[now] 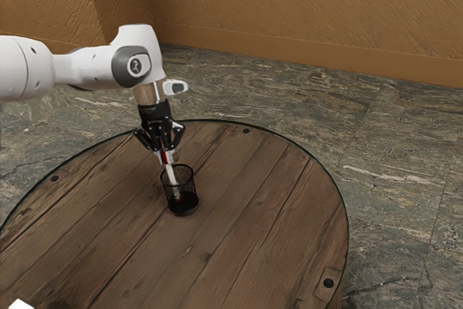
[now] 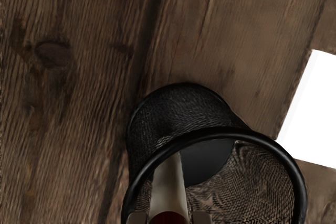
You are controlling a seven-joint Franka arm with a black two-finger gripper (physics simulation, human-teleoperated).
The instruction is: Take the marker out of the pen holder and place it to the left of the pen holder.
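In the exterior view my gripper (image 1: 166, 155) points down at the mouth of the black mesh pen holder (image 1: 184, 204), its fingers closed around the red upper end of the marker (image 1: 172, 176). The marker's white body slants down inside the mesh. From the wrist view, the gripper (image 2: 169, 217) has a fingertip on either side of the marker (image 2: 168, 186), touching its red part. The body reaches down past the rim into the pen holder (image 2: 181, 111), which stands upright on the table.
The round wooden table (image 1: 239, 244) has a dark bolt (image 1: 328, 283) near its edge. A white object (image 1: 20, 304) lies at the exterior view's lower left corner; a white block (image 2: 311, 114) is beside the holder in the wrist view.
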